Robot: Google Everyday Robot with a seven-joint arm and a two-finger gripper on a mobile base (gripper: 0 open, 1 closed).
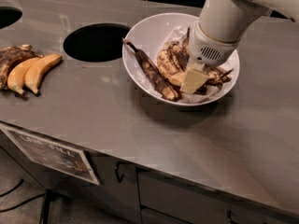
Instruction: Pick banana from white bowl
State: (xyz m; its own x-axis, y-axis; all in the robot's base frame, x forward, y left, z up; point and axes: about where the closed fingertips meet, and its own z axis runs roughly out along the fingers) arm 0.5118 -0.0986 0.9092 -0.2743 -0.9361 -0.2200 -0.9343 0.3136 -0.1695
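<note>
The white bowl (145, 36) stands on the grey counter, right of centre. In it lies the banana cluster (169, 64), yellow with heavy brown-black blotches. A single slim, nearly black banana (150, 72) leans on the bowl's left side. My gripper (194, 80) reaches down into the bowl from the upper right. Its cream fingertip rests on the right part of the cluster. The white wrist hides the rest of the cluster.
A round hole (96, 42) opens in the counter left of the bowl. Two smooth orange-yellow bananas (33, 72) and a dark one (10, 58) lie at the far left. Another hole (7, 17) is at the top left corner. The counter's front edge has a label (49, 153).
</note>
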